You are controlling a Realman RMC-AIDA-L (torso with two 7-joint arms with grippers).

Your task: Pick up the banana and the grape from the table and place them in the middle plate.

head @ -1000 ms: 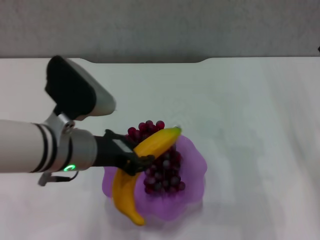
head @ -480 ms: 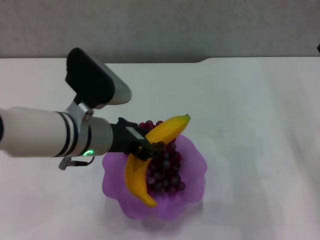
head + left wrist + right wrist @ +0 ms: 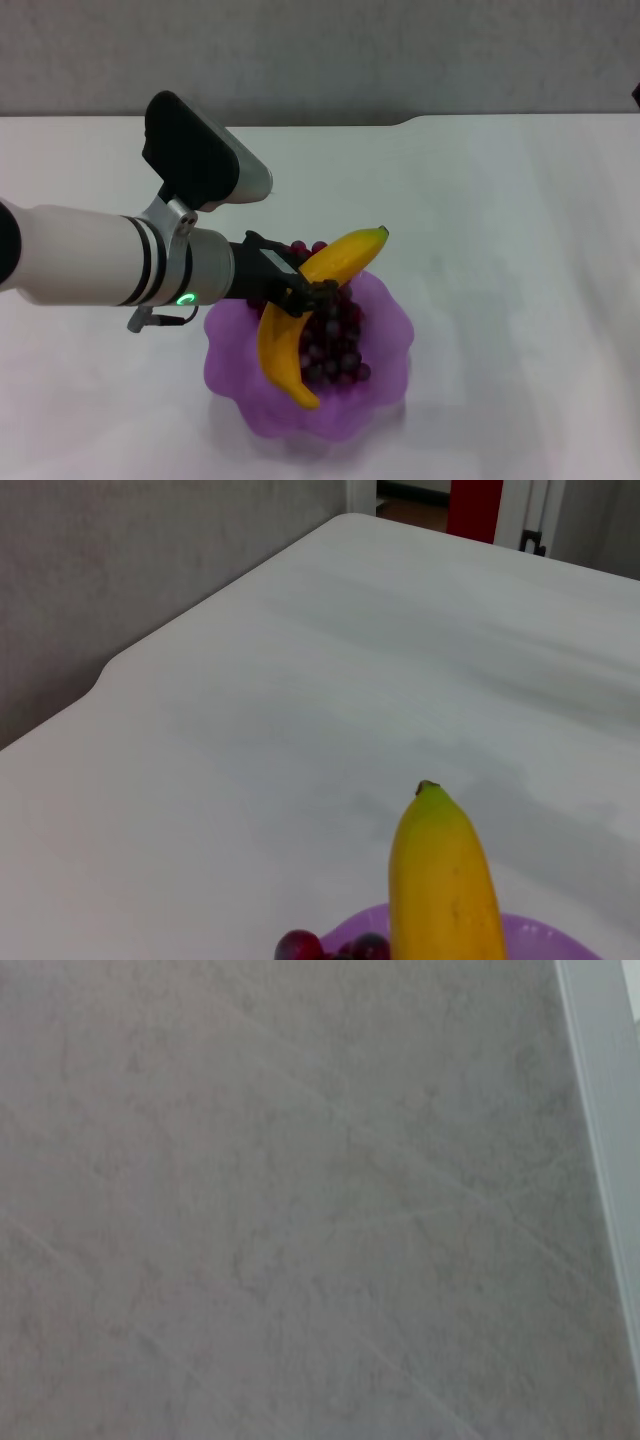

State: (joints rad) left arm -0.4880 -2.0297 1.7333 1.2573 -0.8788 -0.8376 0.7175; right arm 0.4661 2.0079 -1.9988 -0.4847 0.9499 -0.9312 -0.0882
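Reaching in from the left of the head view, the left gripper (image 3: 305, 290) is clamped around the middle of the banana (image 3: 310, 310), which it holds over the middle plate (image 3: 385, 345) with the green tip pointing to the far right and the other end angled down toward the near rim. Gripping it at the waist looks sensible, since a long curved fruit balanced there should not swing or tip as it is carried. The grape (image 3: 335, 335) bunch already lies inside the plate, filling most of the bowl, so the banana has to go on top of it or alongside it; that would explain why it is held slanted across the bowl rather than flat. Whether the banana's lower end already rests on the grapes or hangs just above them is hard to say from the head view. From the left wrist view only the banana's tip, a few grapes and a sliver of purple rim show against the white table (image 3: 500, 200). The right gripper is not in sight; its wrist camera shows only a grey mottled surface, so that arm seems parked away from the work.
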